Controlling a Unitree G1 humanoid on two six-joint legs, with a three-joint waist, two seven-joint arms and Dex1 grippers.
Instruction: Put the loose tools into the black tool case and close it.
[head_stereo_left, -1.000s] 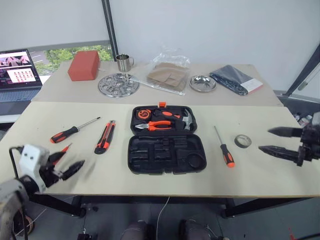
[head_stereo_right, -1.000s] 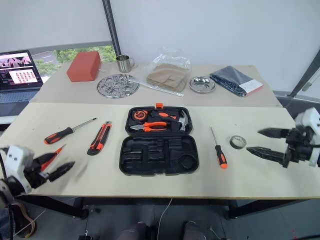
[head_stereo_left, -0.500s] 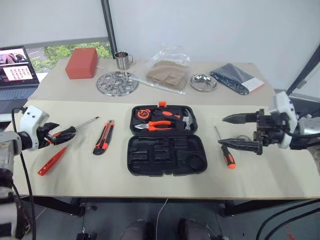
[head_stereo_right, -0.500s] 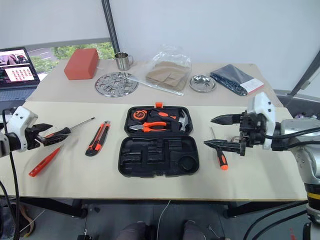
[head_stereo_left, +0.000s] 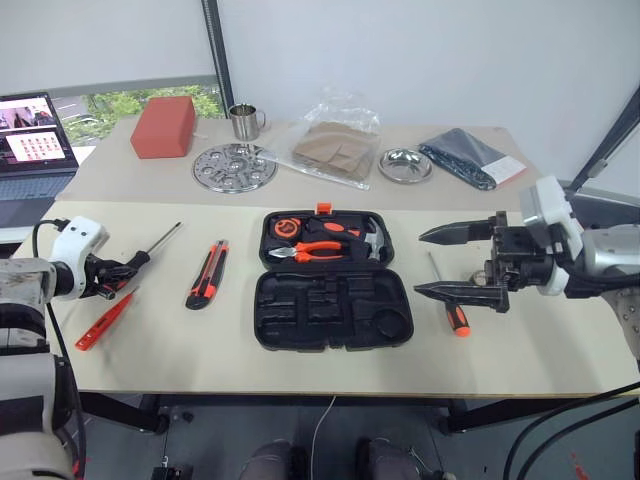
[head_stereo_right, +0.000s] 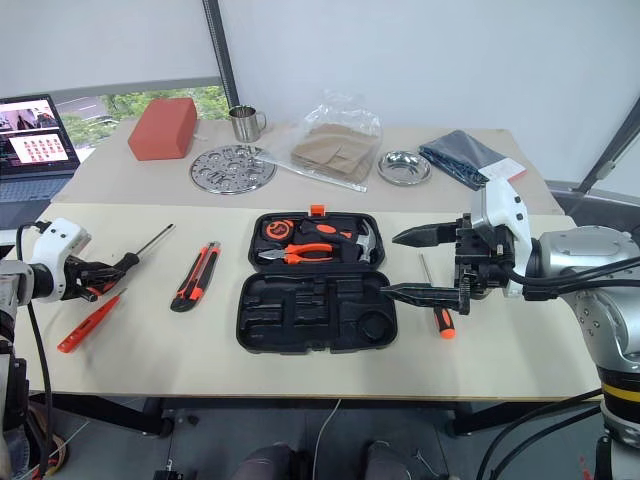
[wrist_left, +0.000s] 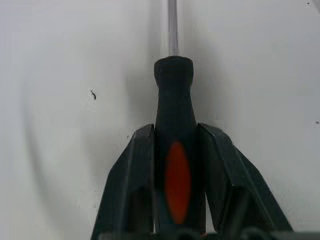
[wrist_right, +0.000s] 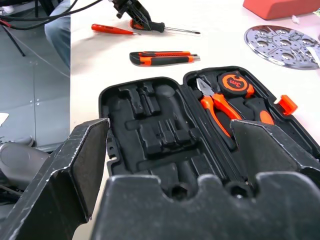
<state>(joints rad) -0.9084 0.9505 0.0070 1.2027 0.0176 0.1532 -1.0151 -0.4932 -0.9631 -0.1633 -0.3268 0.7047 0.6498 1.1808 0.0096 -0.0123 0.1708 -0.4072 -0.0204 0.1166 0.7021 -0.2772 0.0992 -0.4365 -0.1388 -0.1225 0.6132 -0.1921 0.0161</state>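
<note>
– Grip change at the left gripper (wrist_left: 174, 132): spread wide a second ago, now pinching the handle of the orange-and-black screwdriver (wrist_left: 173, 85) between both fingers.
– Meaning for the job?
– First loose tool taken, probably. Not yet lifted, judging by the shaft lying low against the table. Lift and carry toward the black tool case (head_stereo_left: 275, 330) next, well off to that gripper's right.
– Pointing which way?
– Long axis in line with the fingers: handle back in the pinch, steel shaft straight out past the fingertips, slanting away and toward the case side.
– And beyond?
– Slim red-orange screwdriver (head_stereo_left: 103, 320) just beside that gripper, utility knife (head_stereo_left: 208, 273) between it and the case, both untouched. Case open, near half's recesses bare. Right gripper (head_stereo_left: 418, 264) swung in to the case's right edge, fingers wide apart, holding nothing. Another screwdriver (head_stereo_left: 452, 310) just beside its nearer finger.
</note>
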